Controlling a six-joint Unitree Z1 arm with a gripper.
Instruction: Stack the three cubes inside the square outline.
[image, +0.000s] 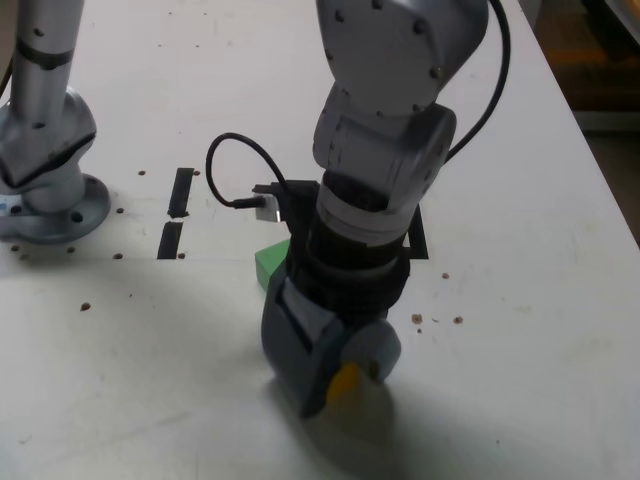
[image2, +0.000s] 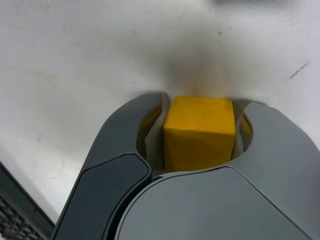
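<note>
Pinching a small solid yellow cube (image2: 200, 132) in the grey plastic tool (image2: 208, 102), with pads against two opposite sides and the cube's top face and one side face exposed between the fingertips. Cannot tell whether touching the white desk (image2: 60, 75) or held above. In the exterior view, partly hidden behind the arm (image: 375, 140): a small solid green cube (image: 270, 263), and a thick black square outline (image: 418, 235), mostly covered.
</note>
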